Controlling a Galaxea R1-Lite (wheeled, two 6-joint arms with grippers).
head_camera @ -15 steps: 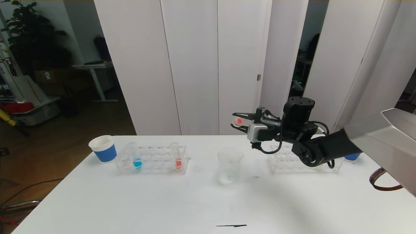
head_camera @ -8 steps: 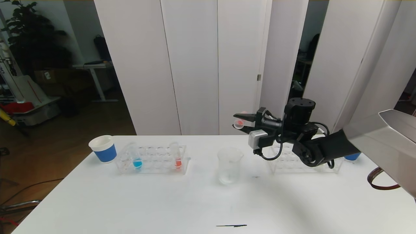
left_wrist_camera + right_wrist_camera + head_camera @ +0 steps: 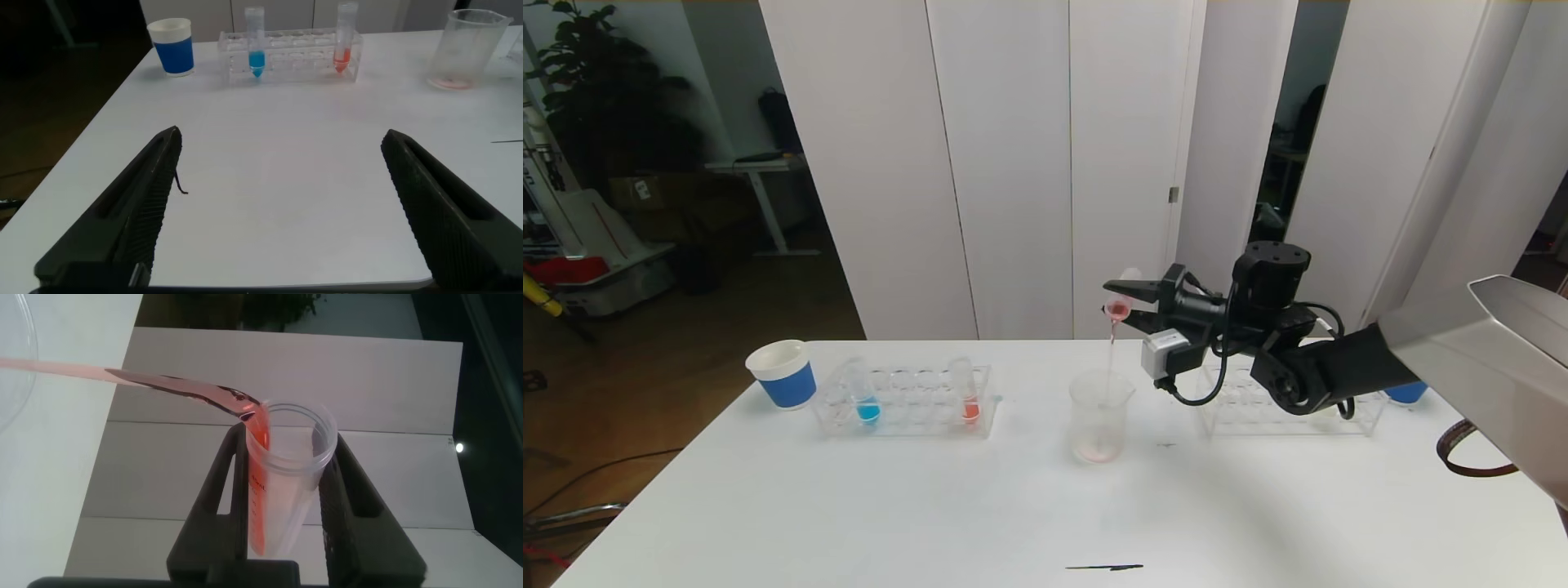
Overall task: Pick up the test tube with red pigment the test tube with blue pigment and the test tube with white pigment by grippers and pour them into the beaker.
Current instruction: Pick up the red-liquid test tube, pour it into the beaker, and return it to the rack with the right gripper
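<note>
The white worktop (image 3: pixel 931 506) carries a blue cup (image 3: pixel 783 374) at its left, a rack (image 3: pixel 907 402) beside it, the beaker (image 3: pixel 1100 416) mid-worktop, a second rack (image 3: pixel 1241 408) right, and a dark pen (image 3: pixel 1104 567) near the front edge.

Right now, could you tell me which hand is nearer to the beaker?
The right hand: it hangs just above the beaker, pouring a red-pigment tube. The left hand sits low over the table's near side, well short of it.
</note>
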